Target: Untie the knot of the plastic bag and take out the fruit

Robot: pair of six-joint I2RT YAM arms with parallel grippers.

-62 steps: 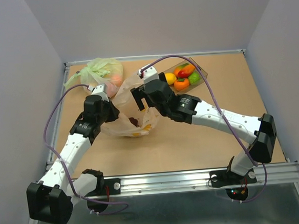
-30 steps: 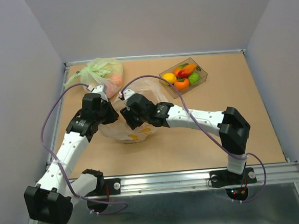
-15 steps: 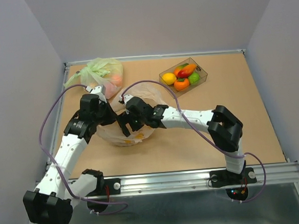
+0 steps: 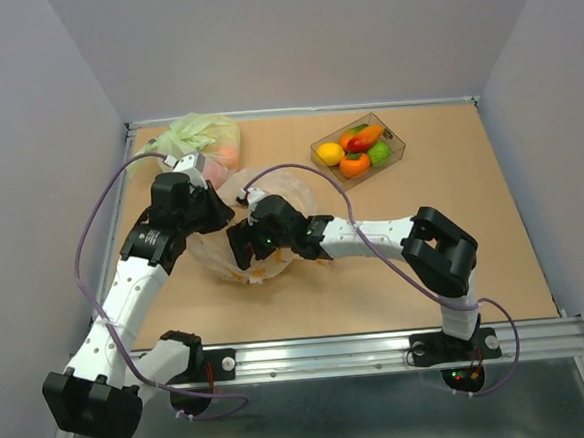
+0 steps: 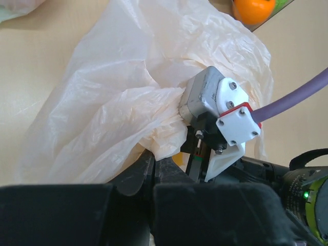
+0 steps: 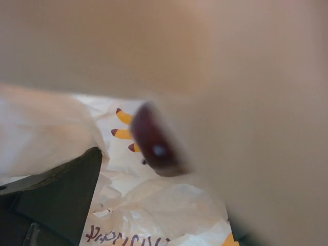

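- Left gripper: jaws closed on rim film of the crinkly translucent pale peach plastic bag. The thin film may slip or tear, collapsing the mouth.
- Right gripper: inside the bag; its jaws are open. The small dark purple glossy fruit lies just ahead of it, and loose film may get pinched with it.
- Beyond both grippers: light-green translucent bag and clear rectangular plastic box. Neither obstructs.

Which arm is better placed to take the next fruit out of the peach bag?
Right. The right claw is inside the plastic bag, with the dark purple fruit just ahead in its wrist view. The left claw pinches the film.
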